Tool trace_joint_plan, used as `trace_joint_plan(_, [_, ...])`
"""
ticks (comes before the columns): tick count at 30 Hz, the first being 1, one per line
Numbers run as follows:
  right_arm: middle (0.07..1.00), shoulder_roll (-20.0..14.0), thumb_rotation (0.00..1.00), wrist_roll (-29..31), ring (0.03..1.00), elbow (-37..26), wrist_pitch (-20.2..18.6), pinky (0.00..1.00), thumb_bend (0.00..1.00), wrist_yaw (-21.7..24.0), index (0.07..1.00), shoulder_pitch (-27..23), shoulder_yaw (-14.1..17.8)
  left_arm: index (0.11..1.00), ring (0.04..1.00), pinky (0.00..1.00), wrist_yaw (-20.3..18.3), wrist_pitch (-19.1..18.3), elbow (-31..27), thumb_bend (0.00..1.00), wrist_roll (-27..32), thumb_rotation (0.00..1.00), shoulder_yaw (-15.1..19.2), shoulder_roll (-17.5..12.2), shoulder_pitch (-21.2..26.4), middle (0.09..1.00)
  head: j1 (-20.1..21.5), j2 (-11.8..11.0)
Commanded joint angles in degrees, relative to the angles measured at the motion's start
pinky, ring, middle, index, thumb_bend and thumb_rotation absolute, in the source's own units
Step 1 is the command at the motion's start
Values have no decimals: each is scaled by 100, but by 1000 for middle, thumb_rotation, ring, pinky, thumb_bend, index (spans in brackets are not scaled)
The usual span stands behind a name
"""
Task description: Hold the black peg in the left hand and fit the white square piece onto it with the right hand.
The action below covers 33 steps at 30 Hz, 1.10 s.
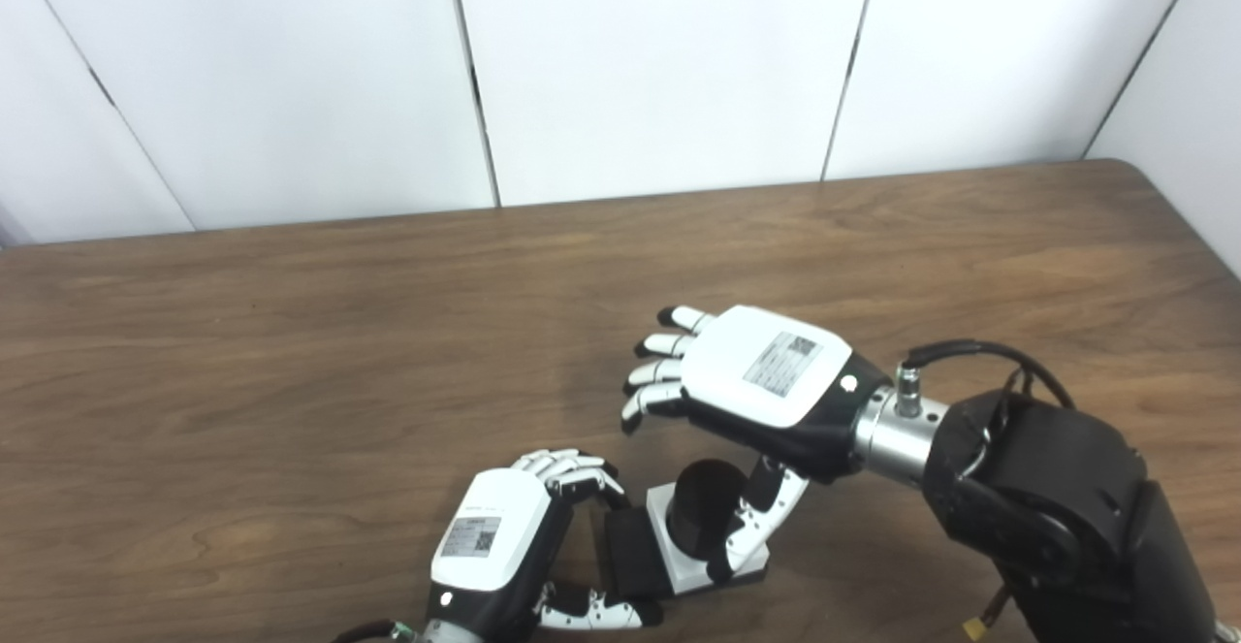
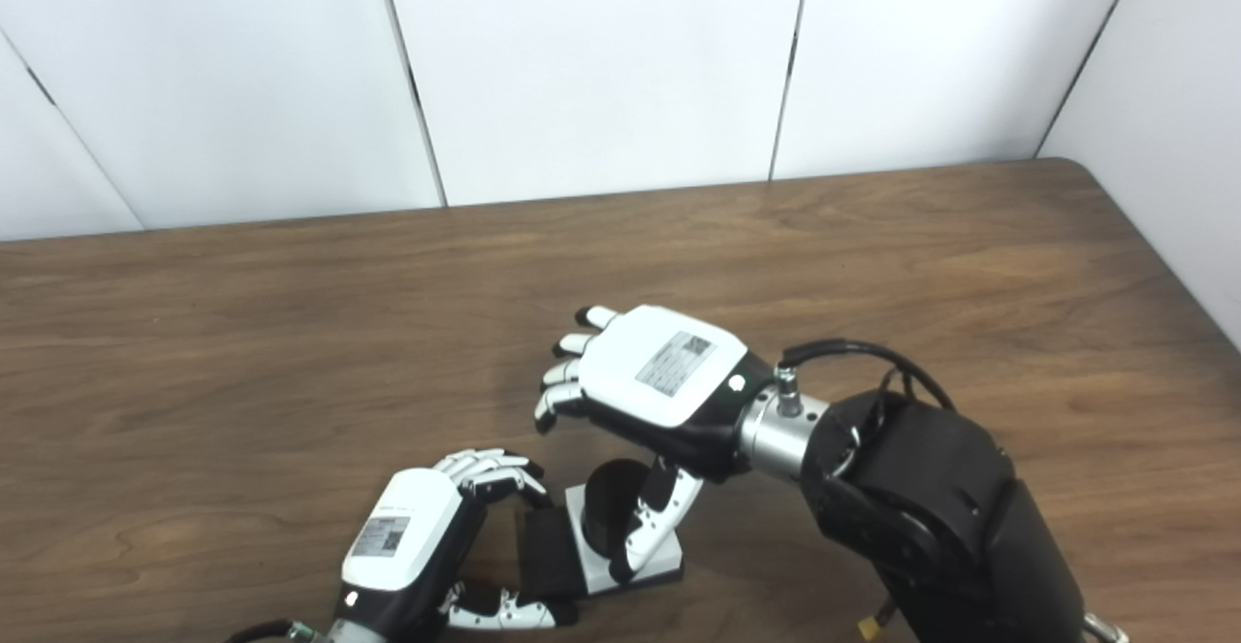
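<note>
Left eye view: wooden table (image 1: pixel 291 333), white panel wall (image 1: pixel 659 61) behind. Left hand (image 1: pixel 504 546) low at the near edge, fingers curled over a flat black base (image 1: pixel 632 554) from the far side, thumb under its near edge, so it's clamped on the black part. White square piece (image 1: pixel 679 551) lies flat right against that base with the black peg (image 1: pixel 706 507) standing up through its middle, upright as far as I can tell. Right hand (image 1: pixel 756 381) hovers above and slightly behind the peg, palm down, fingers (image 1: pixel 659 371) spread and extended, gripping nothing; its thumb (image 1: pixel 751 527) hangs down beside the peg over the white piece, contact unclear. Right eye view: same layout. Left hand (image 2: pixel 412 536) wrapped on the black base (image 2: pixel 553 554), white piece (image 2: pixel 625 561) seated around the peg (image 2: pixel 613 502), right hand (image 2: pixel 659 371) released above it, thumb drooping alongside the peg. Both sit near the table's front edge, centre of frame.
</note>
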<state>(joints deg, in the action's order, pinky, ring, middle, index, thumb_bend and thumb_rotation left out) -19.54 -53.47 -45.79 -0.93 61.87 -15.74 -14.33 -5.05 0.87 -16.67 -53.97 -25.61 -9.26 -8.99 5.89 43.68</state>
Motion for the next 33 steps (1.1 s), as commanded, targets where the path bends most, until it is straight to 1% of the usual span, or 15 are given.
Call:
trace_joint_plan(1, [862, 46, 538, 87, 923, -237, -105, 1000, 1000, -156, 832, -266, 175, 485, 813, 817, -98, 4, 17, 521, -45, 47, -44, -20, 16, 757, 7, 5])
trace_joint_plan(4, [864, 61, 545, 120, 925, -331, -176, 1000, 1000, -125, 850, -326, 309, 485, 811, 813, -77, 6, 40, 521, -54, 47, -41, -18, 19, 756, 5, -12])
trace_joint_plan(8, [859, 83, 548, 164, 922, -433, -182, 995, 1000, -205, 837, -335, 461, 486, 803, 811, 22, 11, 60, 522, -81, 51, -20, 6, 5, 751, 0, -21])
trace_joint_plan(11, [846, 73, 550, 218, 909, -463, -175, 960, 1000, -251, 811, -276, 549, 488, 789, 798, 144, -4, 87, 523, -218, 60, -15, 16, 1, 740, -4, -32])
trace_joint_plan(14, [844, 70, 545, 262, 907, -486, -246, 966, 1000, -176, 803, -224, 609, 493, 777, 789, 210, -80, 79, 523, -435, 72, -23, 42, -16, 734, -23, -35])
trace_joint_plan(15, [844, 63, 545, 276, 907, -484, -245, 969, 1000, -182, 802, -200, 622, 566, 776, 788, 188, -113, 69, 684, -516, 158, -31, 39, -13, 736, -23, -35])
trace_joint_plan(16, [843, 59, 550, 272, 904, -484, -244, 963, 1000, -180, 799, -176, 630, 632, 779, 789, 196, -138, 67, 792, -615, 247, -37, 39, -11, 744, -23, -35])
trace_joint_plan(17, [844, 59, 555, 268, 904, -484, -246, 961, 1000, -177, 798, -153, 634, 669, 776, 780, 195, -170, 62, 852, -725, 307, -42, 40, -9, 747, -23, -35])
trace_joint_plan(19, [846, 64, 557, 274, 905, -478, -246, 964, 1000, -190, 799, -107, 638, 723, 774, 768, 228, -208, 60, 921, -873, 411, -31, 54, -20, 756, -23, -35])
trace_joint_plan(20, [844, 65, 549, 281, 905, -471, -239, 967, 1000, -207, 797, -81, 639, 763, 778, 758, 260, -218, 61, 943, -908, 508, -13, 69, -31, 770, -23, -35])
trace_joint_plan(21, [843, 65, 544, 286, 905, -466, -233, 968, 1000, -218, 796, -63, 640, 789, 779, 752, 283, -219, 63, 959, -927, 571, 2, 82, -40, 780, -23, -35])
trace_joint_plan(24, [844, 87, 523, 246, 907, -406, -208, 970, 1000, -266, 798, 9, 630, 873, 783, 764, 262, -248, -39, 993, -976, 684, 75, 95, -56, 806, -73, -23])
trace_joint_plan(27, [846, 126, 513, 220, 911, -357, -244, 989, 1000, -288, 819, 29, 643, 908, 790, 774, 111, -262, -245, 1000, -966, 722, 143, 64, -47, 819, -81, -16])
trace_joint_plan(31, [849, 137, 484, 299, 914, -290, -271, 1000, 1000, -401, 855, 76, 707, 917, 797, 789, -103, -288, -598, 1000, -951, 742, 226, 22, -58, 830, -120, -15])
trace_joint_plan(33, [850, 117, 478, 322, 915, -247, -262, 1000, 1000, -456, 867, 98, 739, 915, 808, 804, -287, -291, -861, 1000, -908, 747, 305, -46, -90, 838, -164, -32])
